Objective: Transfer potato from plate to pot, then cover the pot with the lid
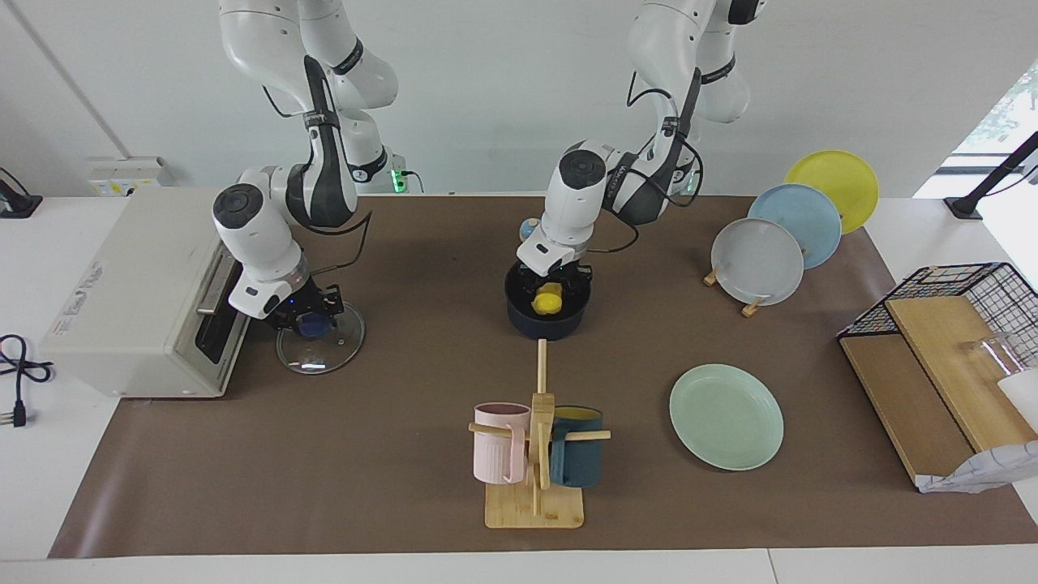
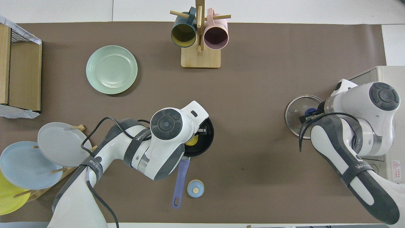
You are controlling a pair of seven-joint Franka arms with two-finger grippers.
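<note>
The yellow potato (image 1: 547,302) lies inside the dark blue pot (image 1: 545,324), and a bit of it shows in the overhead view (image 2: 191,140). My left gripper (image 1: 551,285) reaches down into the pot with its fingers closed on the potato. The pot's (image 2: 204,147) blue handle (image 2: 180,180) points toward the robots. The mint-green plate (image 1: 726,416) lies bare toward the left arm's end (image 2: 111,69). The glass lid (image 1: 324,350) lies flat on the mat in front of the white oven. My right gripper (image 1: 312,323) is down at its blue knob (image 2: 311,110).
A white countertop oven (image 1: 138,292) stands at the right arm's end. A wooden mug rack (image 1: 535,454) with a pink and a teal mug stands farther out than the pot. Upright plates (image 1: 795,227), a wire basket (image 1: 965,300) and a small bell (image 2: 195,188) are also here.
</note>
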